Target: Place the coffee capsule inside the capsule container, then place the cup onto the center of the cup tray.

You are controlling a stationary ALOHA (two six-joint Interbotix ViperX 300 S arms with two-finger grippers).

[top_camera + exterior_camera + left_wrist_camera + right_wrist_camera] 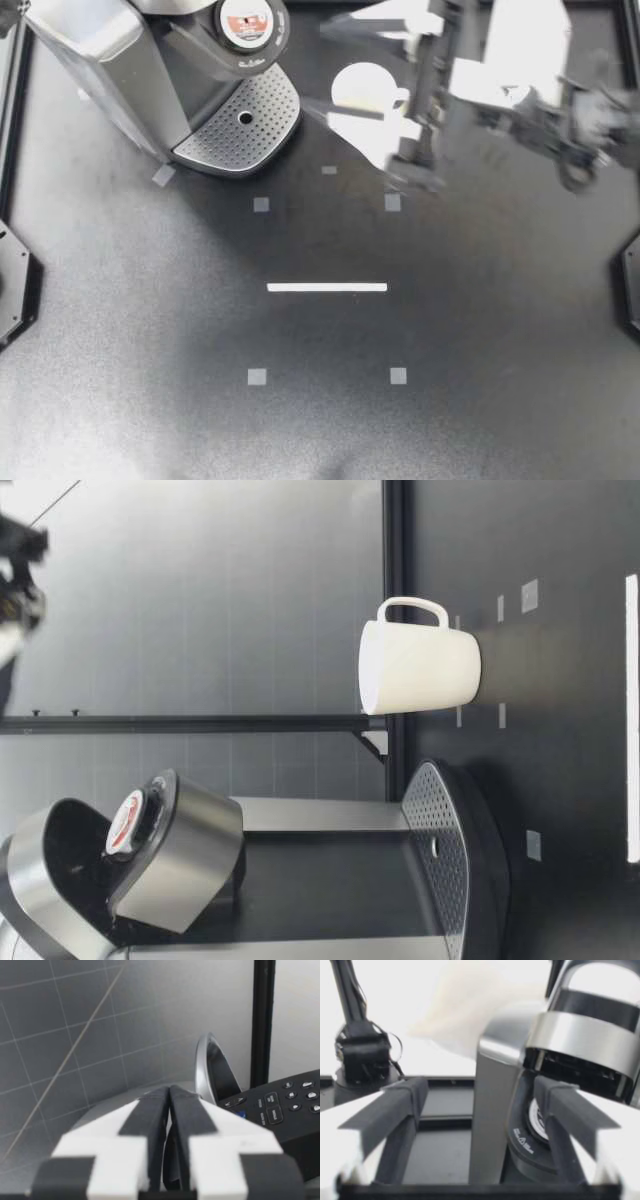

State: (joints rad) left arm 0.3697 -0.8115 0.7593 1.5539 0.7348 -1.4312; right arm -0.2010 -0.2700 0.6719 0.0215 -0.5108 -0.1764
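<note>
The coffee capsule (245, 24) with its red and white lid sits in the open capsule container of the coffee machine (120, 70); the low view shows the capsule (125, 822) under the raised lid. The white cup (366, 90) stands upright on the table beside the perforated cup tray (240, 125), and in the low view the cup (420, 670) has nothing touching it. My right gripper (330, 65) hovers blurred high over the cup, open. In the right wrist view its fingers (480, 1092) stand wide, facing the machine and capsule (538, 1120). My left gripper (167, 1092) is shut and empty near the machine's lid.
A white tape line (327, 287) and small grey tape squares (257, 376) mark the dark table. Black frame rails run along the table's sides. The machine's button panel (280, 1107) lies beside my left gripper. Part of an arm (20, 570) hangs high above the table.
</note>
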